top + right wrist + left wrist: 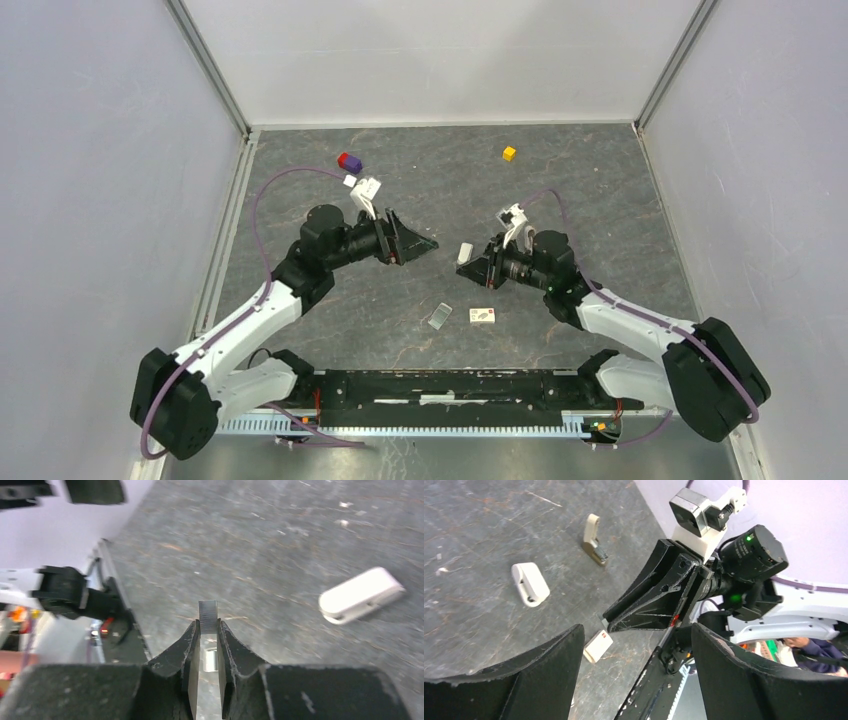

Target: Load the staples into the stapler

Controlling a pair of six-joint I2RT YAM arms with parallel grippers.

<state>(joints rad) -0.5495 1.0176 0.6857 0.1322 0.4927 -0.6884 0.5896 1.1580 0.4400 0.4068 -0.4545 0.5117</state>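
Observation:
The stapler (466, 253) is a small white plastic piece lying on the dark table, just beyond my right gripper (474, 266). In the right wrist view it lies on its side at the right (361, 595). My right gripper (208, 625) is shut on the staples (208, 616), a thin grey ribbed strip that sticks out past the fingertips. My left gripper (428, 243) hangs open above the table, left of the stapler, nothing between its fingers. In the left wrist view the stapler (529, 583) lies at the left, ahead of the open left gripper (638, 630).
A small white box (483, 315) with a red mark and a flat grey piece (440, 316) lie near the front. A beige and metal piece (593, 537) lies further off. Red and purple cubes (349, 161) and a yellow cube (509, 153) sit at the back.

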